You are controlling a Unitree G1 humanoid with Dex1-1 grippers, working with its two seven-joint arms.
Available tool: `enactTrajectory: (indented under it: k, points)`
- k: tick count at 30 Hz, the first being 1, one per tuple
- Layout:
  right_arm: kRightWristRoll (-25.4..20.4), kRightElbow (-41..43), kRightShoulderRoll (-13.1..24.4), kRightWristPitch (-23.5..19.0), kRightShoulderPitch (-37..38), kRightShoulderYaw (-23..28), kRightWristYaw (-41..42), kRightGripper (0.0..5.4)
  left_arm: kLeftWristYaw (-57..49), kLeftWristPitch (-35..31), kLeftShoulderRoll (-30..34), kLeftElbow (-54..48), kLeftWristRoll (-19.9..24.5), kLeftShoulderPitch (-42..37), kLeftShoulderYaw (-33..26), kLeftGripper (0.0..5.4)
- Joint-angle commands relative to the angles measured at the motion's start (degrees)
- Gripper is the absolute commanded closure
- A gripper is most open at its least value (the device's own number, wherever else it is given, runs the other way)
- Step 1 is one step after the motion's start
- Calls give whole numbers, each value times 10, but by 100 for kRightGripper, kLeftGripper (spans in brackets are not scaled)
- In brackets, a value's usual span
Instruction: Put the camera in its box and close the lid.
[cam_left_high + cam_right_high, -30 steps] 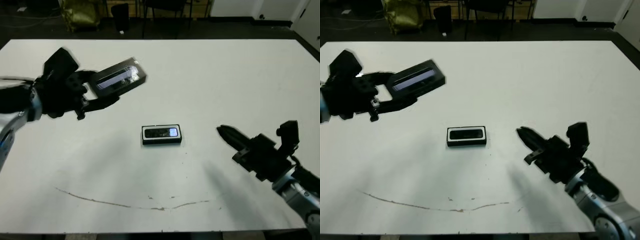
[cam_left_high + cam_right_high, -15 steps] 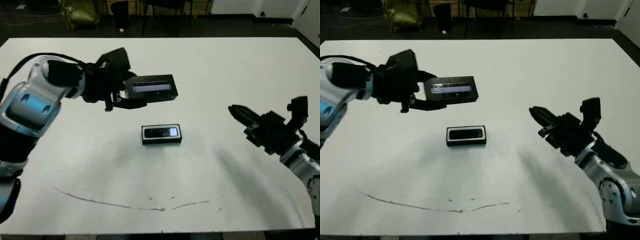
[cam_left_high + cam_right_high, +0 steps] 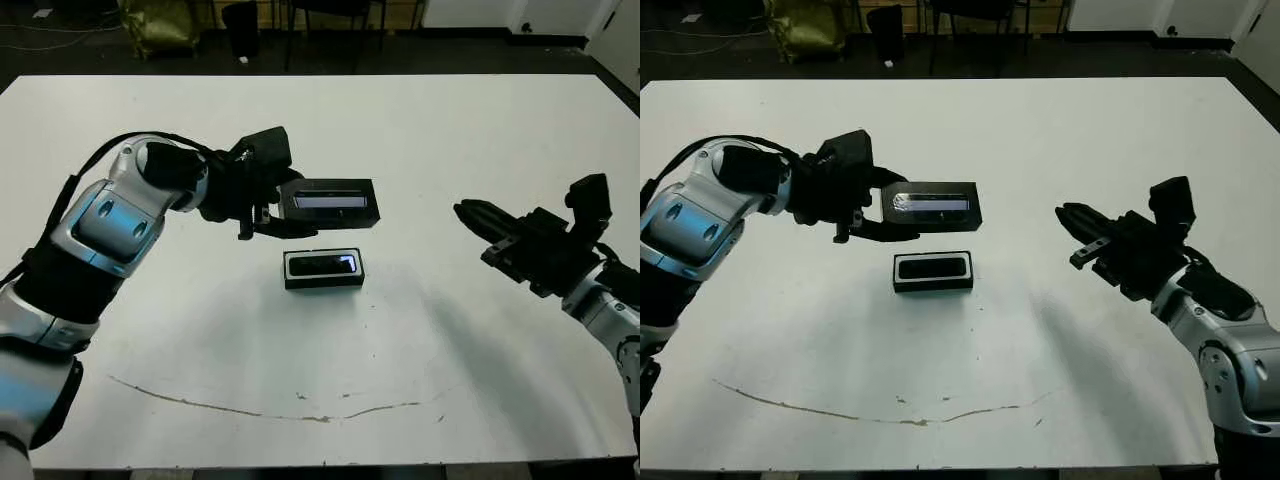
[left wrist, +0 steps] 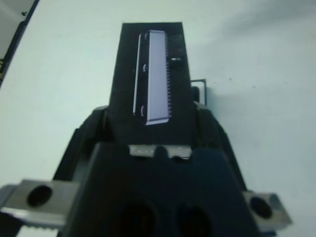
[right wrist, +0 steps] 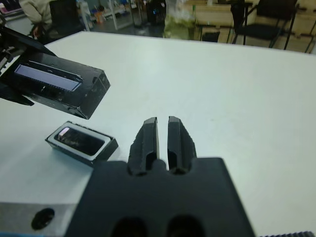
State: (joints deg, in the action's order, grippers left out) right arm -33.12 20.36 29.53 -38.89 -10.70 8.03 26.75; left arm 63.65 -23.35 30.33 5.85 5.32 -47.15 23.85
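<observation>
Left tool [image 3: 268,205]: two black fingers clenched on one short end of the black rectangular lid with a long pale grey-lilac strip on top [image 3: 330,198]. The lid is carried level and strip upward, in the air just off the 12 o'clock side of the box and a little toward 1 o'clock, apart from it. Held by the end, its whole length stays free to come down over the tray; level carriage suits a flat seating.

Right tool [image 5: 162,140]: fingers pressed together, carrying nothing, hanging above the tabletop at about 3 o'clock from the box, well apart, tips aimed toward it (kept out of the lid's way, by the look of it).

Small shallow black rectangular box with white lining [image 3: 323,269]: flat on the white tabletop [image 3: 450,140], long side across the robot's view.

Small flat glossy black camera with a pale bluish patch [image 3: 326,264]: lying inside the box, patch toward 3 o'clock. Insertion looks done; closing remains.

Surroundings: a thin brownish scuff line [image 3: 250,407] at 6 o'clock. Nothing stands between lid and box. A person sits beyond the table, seen in the right wrist view.
</observation>
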Motion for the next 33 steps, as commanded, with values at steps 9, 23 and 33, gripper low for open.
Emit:
enactTrajectory:
  k: [9,23,33]
  points:
    - [-92,-17,-49,-101,-26,27,-41,540,20,15,-19,33,-34,17,26,298]
    - [-99,1,-56,-110,-21,28,-74,540,49,29,-31,69,-52,29,41,298]
    - [-87,0,-55,-98,-12,23,-66,540,51,35,-47,87,-69,26,50,298]
